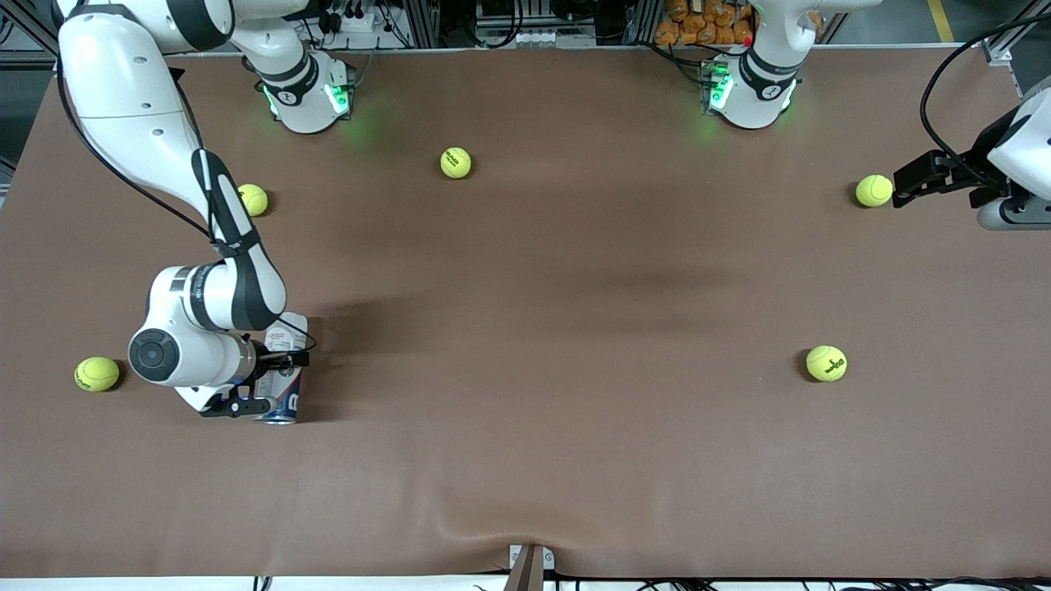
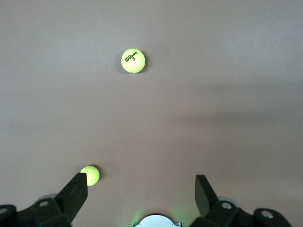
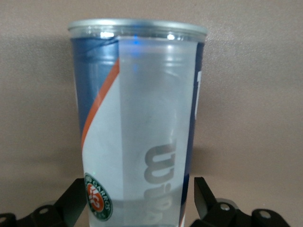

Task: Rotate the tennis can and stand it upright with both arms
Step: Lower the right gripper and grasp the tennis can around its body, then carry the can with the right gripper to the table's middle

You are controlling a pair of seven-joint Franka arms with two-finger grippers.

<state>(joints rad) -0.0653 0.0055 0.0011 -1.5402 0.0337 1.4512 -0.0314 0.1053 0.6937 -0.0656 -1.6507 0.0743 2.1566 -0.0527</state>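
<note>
The tennis can [image 1: 283, 373] lies on its side on the brown worktop [image 1: 558, 345], toward the right arm's end and in the half nearer the front camera, its silvery rim pointing toward that camera; the right gripper [image 1: 267, 382] is down at it, one finger on each side of the tube; in the right wrist view the can [image 3: 137, 118] fills the space between the fingers [image 3: 75, 201], which stand spread wide beside its walls, and whether they press on it cannot be told.

The left gripper [image 1: 907, 185] hangs near the edge at the left arm's end, fingers open and empty, just beside a tennis ball [image 1: 874, 190]; the left wrist view shows its fingers [image 2: 75, 191] apart and two balls on the worktop.

Four more balls are scattered: one [image 1: 97, 373] close to the edge at the right arm's end, beside the right arm's wrist; one [image 1: 253, 199] next to the right arm's forearm; one [image 1: 456, 162] near the bases; one [image 1: 826, 363] toward the left arm's end, about level with the can.

The wide middle of the worktop is open, as is the strip along the edge nearest the front camera.
</note>
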